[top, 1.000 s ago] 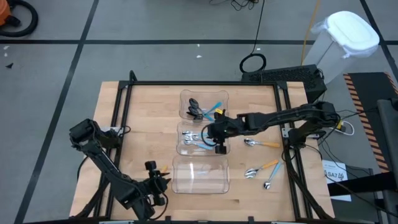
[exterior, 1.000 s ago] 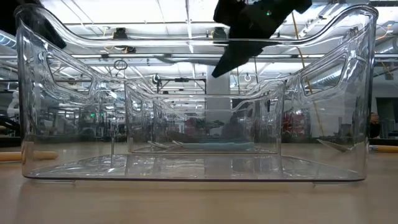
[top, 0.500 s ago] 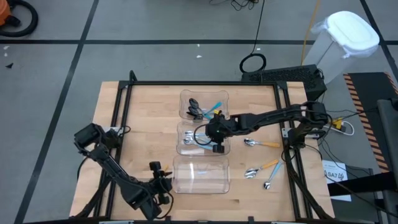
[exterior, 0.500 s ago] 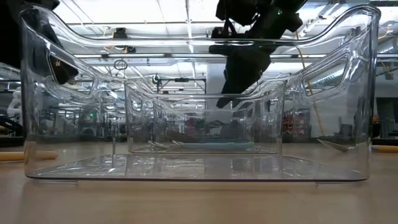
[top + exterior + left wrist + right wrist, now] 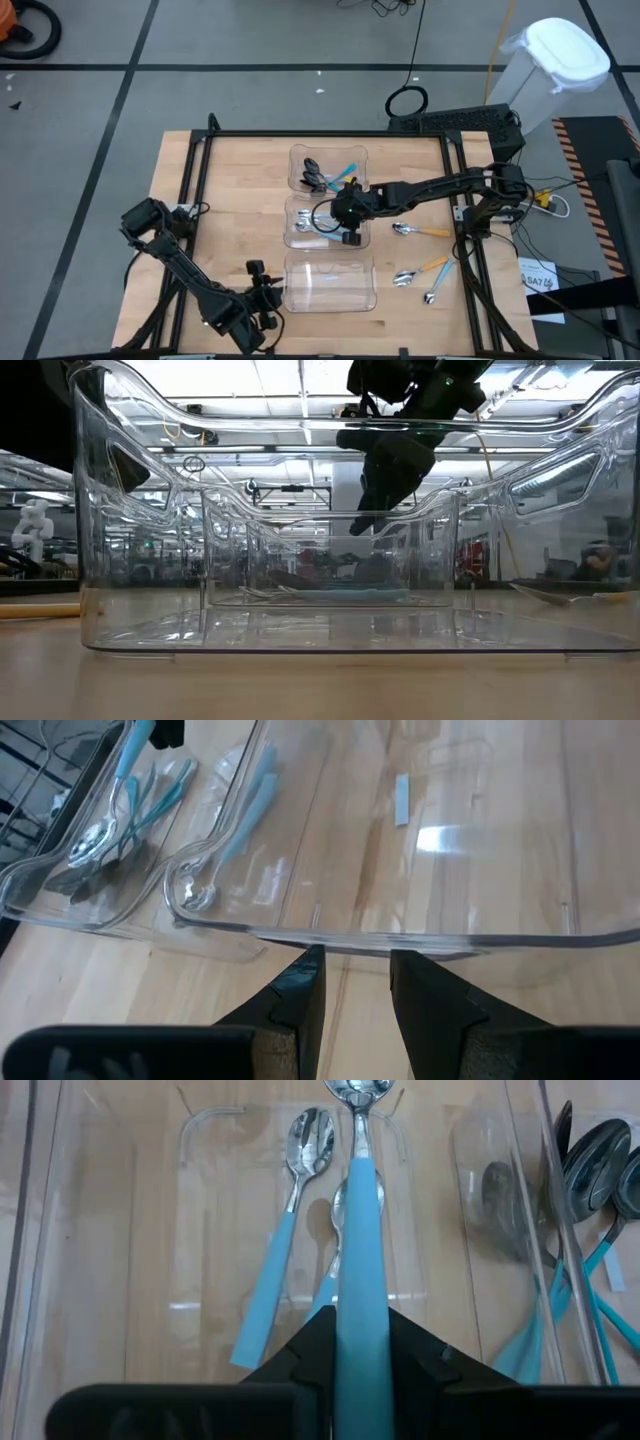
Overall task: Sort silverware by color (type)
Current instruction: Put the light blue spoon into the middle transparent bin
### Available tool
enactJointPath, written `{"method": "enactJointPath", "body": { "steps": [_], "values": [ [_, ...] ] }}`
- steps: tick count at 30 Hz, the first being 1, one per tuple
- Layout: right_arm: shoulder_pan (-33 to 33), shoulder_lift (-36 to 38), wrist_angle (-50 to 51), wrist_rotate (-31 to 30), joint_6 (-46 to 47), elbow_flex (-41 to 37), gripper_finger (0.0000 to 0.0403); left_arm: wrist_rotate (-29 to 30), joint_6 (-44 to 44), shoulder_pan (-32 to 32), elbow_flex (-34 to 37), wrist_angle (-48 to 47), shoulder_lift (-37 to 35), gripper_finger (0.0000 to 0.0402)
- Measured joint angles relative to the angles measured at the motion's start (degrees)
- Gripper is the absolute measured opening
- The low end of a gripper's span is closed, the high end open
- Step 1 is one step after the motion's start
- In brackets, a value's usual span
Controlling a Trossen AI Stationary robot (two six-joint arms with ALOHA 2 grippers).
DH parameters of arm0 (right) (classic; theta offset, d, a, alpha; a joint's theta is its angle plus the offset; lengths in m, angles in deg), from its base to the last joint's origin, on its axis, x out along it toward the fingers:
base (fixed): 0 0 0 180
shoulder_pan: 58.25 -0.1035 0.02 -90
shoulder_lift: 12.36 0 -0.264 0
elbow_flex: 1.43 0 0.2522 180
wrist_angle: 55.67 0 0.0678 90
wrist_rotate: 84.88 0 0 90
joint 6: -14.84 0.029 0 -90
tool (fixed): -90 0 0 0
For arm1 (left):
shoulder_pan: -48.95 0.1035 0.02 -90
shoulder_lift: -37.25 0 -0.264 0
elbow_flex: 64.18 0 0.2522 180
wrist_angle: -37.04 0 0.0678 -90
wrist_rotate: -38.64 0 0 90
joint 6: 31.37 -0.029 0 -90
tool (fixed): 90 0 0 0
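Note:
Three clear bins stand in a row down the table's middle. The far bin [image 5: 328, 168] holds dark-bowled spoons with blue handles [image 5: 590, 1170]. The middle bin [image 5: 300, 235] holds silver spoons with blue handles [image 5: 290, 1200]. The near bin [image 5: 330, 283] holds no spoon. My right gripper [image 5: 347, 220] hangs over the middle bin, shut on a blue-handled silver spoon [image 5: 358, 1230]. My left gripper [image 5: 268, 300], fingers slightly apart, is at the near bin's left wall. My left gripper has its two fingertips [image 5: 305, 970] against the outside of the near bin's left wall [image 5: 350, 942], coming level from the table's left. The bin stands flat on the table. My right gripper pinches the spoon's blue handle [image 5: 360, 1295] between its two fingers. The spoon lies along the fingers, its silver bowl [image 5: 357, 1092] pointing ahead of them. It is lifted clear, above the spoons in the middle bin.
Loose spoons lie on the table's right part: two with orange handles [image 5: 420, 231] [image 5: 420, 271] and a silver piece [image 5: 430, 297]. A black frame [image 5: 200, 160] runs round the table. An orange-handled piece lies left of the near bin.
My left gripper has gone toward the table's right edge against the near bin, and the bin has slid a little to the right along the table. My right gripper has come down and slightly left over the middle bin with its spoon, then kept still.

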Motion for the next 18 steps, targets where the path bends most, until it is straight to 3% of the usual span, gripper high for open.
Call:
{"method": "enactJointPath", "body": {
  "steps": [18],
  "values": [
    [0.0, 0.0, -0.12, -0.13, -0.17, 0.0, 0.0074, 0.0, 0.43, -0.55, 0.0, -0.33, -0.02, 0.0115]
  ]
}}
